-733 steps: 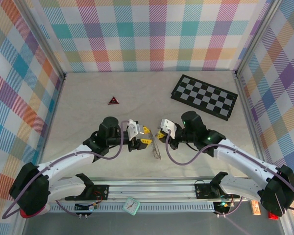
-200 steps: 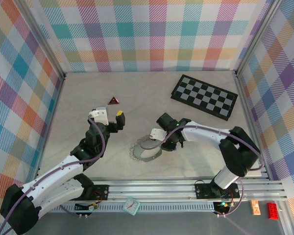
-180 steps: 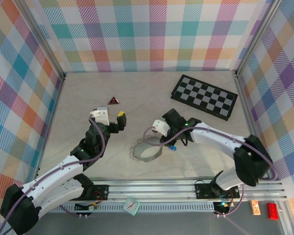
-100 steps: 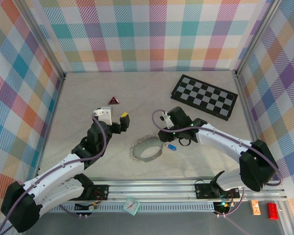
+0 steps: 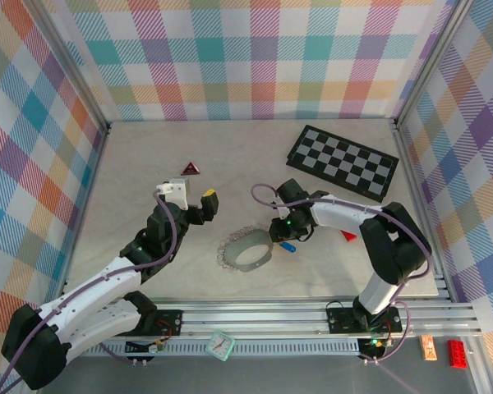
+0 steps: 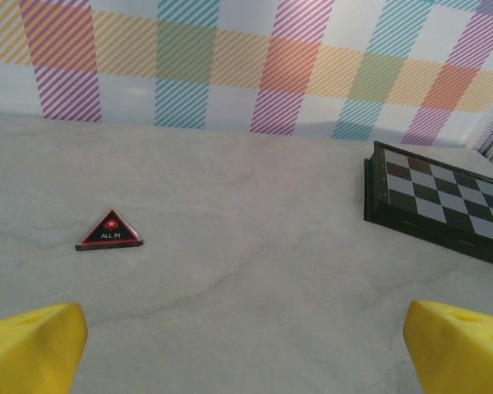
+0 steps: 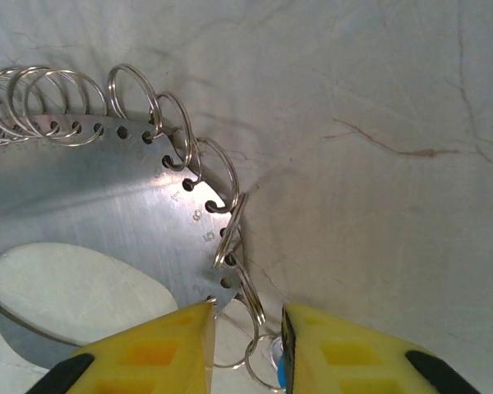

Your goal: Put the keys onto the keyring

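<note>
We are hovering the right claw (image 7: pixel 246 336) at the keyring (image 7: pixel 90 205)'s right rim, mid-desk toward the front edge, jaws narrow, grip unclear; the left claw (image 6: pixel 246 353) is gaping wide, farther off.

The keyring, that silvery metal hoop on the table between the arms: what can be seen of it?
The keyring is a flat, silvery metal plate with an oval opening. Small numbered holes run along its outer edge, many threaded with thin wire rings. It lies flat on the pale marbled table. The right gripper straddles its fringed edge with parted yellow fingers; contact is unclear.
</note>
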{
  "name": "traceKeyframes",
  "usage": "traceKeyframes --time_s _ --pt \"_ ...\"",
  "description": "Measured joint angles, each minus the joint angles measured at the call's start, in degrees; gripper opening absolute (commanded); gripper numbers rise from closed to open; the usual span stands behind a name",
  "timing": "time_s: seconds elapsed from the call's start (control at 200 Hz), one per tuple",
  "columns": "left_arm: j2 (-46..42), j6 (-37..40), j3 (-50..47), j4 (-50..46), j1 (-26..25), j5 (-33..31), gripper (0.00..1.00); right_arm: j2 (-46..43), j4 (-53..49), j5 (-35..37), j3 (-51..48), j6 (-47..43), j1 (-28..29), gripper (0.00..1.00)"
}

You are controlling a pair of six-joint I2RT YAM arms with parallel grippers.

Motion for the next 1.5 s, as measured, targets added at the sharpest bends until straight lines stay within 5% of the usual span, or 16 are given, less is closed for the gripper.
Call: traceKeyframes --time_s 0.41,0.925,1.215,1.5 --pt "0.6 -0.3 0.2 0.0 0.0 0.0 0.98 2.1 -0.2 0.4 1.6 -1.3 -0.4 0.11" --pt "0.0 -0.3 0.2 0.4 0.0 0.0 0.98 3.3 0.1 0.3 2.1 -1.3 -0.5 0.13" --pt "0.0 -0.3 0.2 0.4 0.0 0.0 0.97 3.3 0.1 0.2 2.9 -1.7 -0.7 0.00" --pt "-2.9 4.1 0.2 1.0 0.0 1.6 0.89 -0.7 -4.0 2.8 4.4 -3.9 -0.7 0.00"
